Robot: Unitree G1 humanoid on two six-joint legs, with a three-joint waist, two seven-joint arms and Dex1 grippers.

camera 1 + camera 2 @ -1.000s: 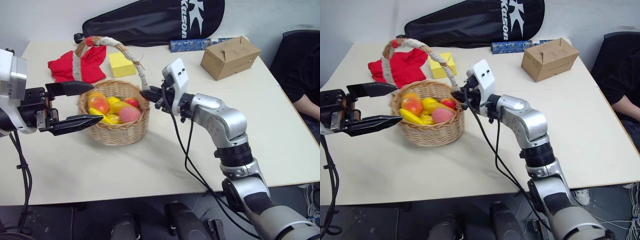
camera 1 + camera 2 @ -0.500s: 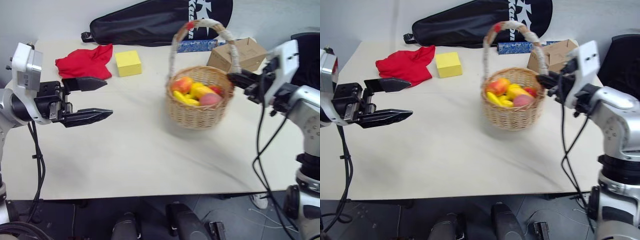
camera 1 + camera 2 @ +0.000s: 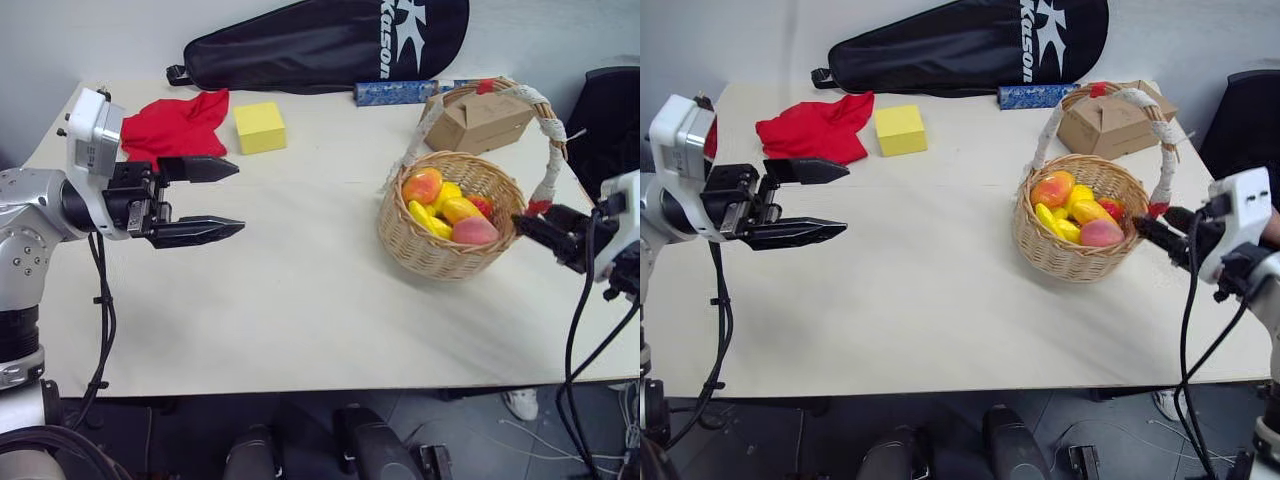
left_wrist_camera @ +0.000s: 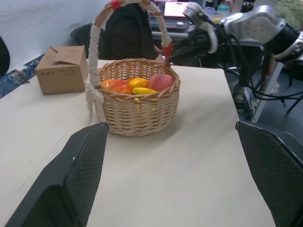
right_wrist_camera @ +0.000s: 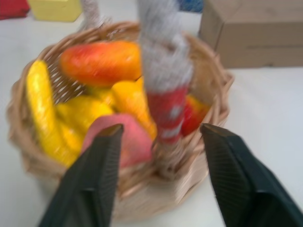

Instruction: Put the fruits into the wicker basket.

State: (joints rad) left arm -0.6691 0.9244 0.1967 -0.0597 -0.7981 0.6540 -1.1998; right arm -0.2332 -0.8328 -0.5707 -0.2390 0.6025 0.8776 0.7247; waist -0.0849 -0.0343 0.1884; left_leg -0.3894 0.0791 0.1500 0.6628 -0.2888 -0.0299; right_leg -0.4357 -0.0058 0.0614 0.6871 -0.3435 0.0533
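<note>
the right hand (image 3: 1152,225), fingers spread and grasping nothing, sits just beside the wicker basket (image 3: 1077,226) on the tabletop (image 3: 930,300), its toy fruits (image 3: 1072,209) likely light and rigid; the stiff arched handle (image 3: 1106,98) looks best to grip.

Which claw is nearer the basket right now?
Right. The right claw sits just beside the basket, by the foot of its handle, fingers open. The left claw is far across the table, open.
</note>
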